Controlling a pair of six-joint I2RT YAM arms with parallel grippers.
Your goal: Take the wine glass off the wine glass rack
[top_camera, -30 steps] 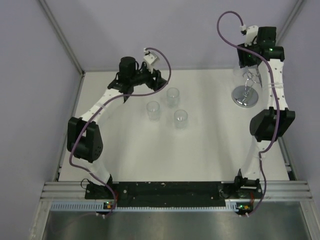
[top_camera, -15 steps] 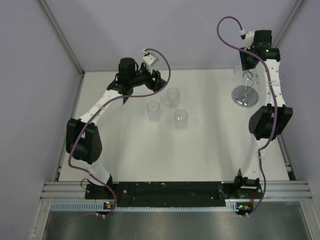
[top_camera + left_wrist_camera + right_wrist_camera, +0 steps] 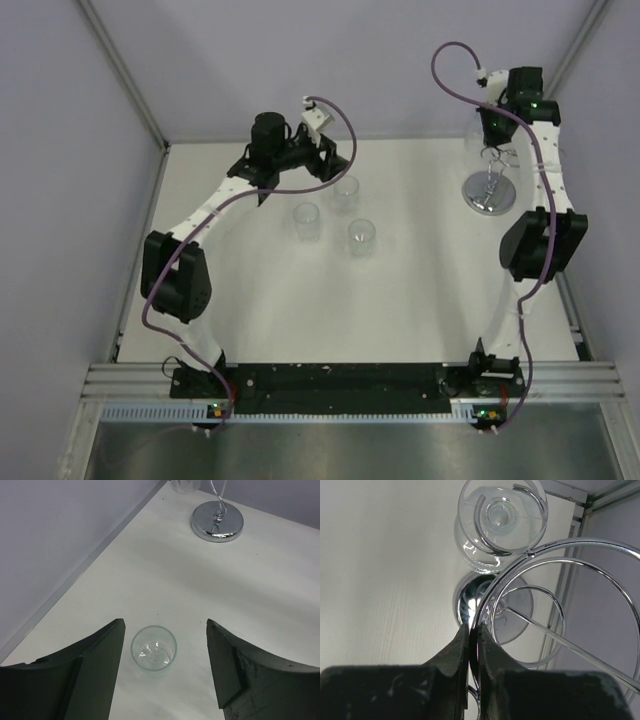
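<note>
1. The right claw (image 3: 473,630) is pinched narrow, with only a sliver of gap between its fingers. It sits right at a looped arm on top of the wine glass rack (image 3: 490,193). The wire runs up to the fingertips, but I cannot tell whether it is clamped.
2. Just beyond that loop, the wine glass (image 3: 501,514) hangs upside down on the rack. Its foot is caught in a wire arm and its bowl hangs below, above the round base.
3. The left claw (image 3: 164,627) is spread wide, well apart from the rack on its left side, and holds nothing.
4. One small tumbler (image 3: 154,648) stands on the tabletop (image 3: 420,300), framed between the left claw's fingers.
5. Two more tumblers (image 3: 307,220) stand close by, also left of the rack.
</note>
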